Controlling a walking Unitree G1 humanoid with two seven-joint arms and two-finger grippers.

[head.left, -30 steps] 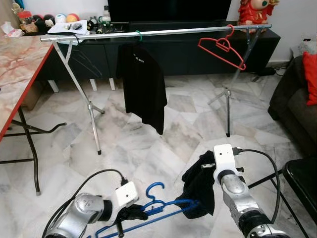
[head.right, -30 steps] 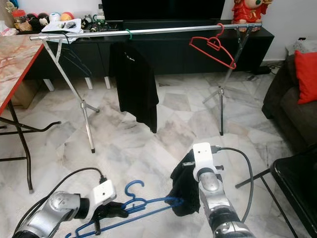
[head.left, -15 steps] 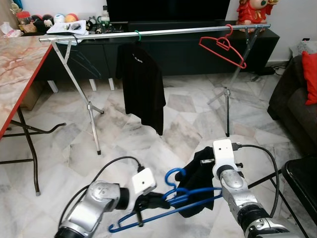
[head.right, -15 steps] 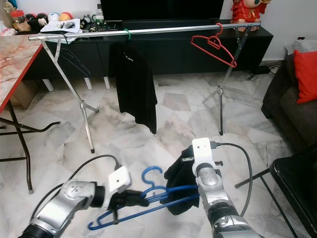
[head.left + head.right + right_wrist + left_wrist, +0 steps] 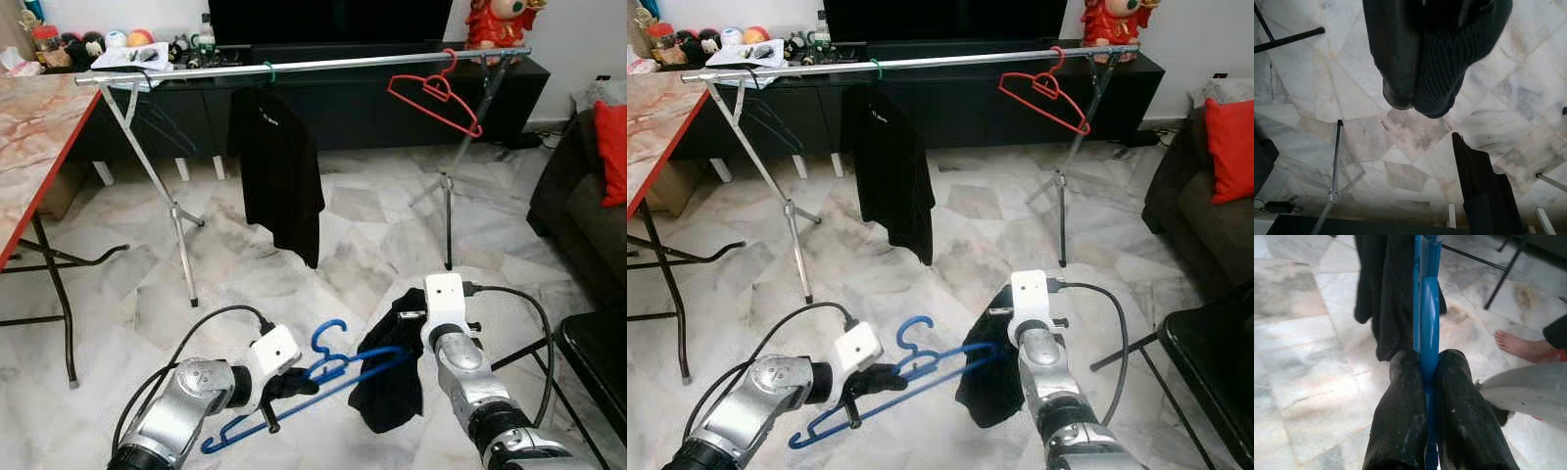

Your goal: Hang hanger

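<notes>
The left tool [image 5: 1425, 382] is clamped on the blue hanger [image 5: 323, 377], its two black fingers [image 5: 1405, 416] pressed against either side of the flat blue plastic. The hanger is held low over the marble floor [image 5: 294, 274], well short of the silver clothes rail [image 5: 313, 66], with its hook [image 5: 328, 333] turned up toward the rail. A black garment [image 5: 392, 382] hangs behind the hanger's far end. The right tool [image 5: 1415, 73] sits at that garment, dark knitted cloth bunched against its fingers; whether they are closed on it cannot be told.

On the rail, a black T-shirt [image 5: 282, 176] hangs near the middle and a red hanger [image 5: 436, 93] hangs tilted toward the right end. The stretch of rail between them is bare. A marble-topped worktop [image 5: 34, 137] with a red edge stands beyond the rail's left end, and a dark sofa [image 5: 578, 196] beyond its right end. A person's bare foot [image 5: 1520, 345] rests on the floor near the robot.

Against half a second ago, the hanger lies higher and further left, and the garment hangs looser beneath the right arm.
</notes>
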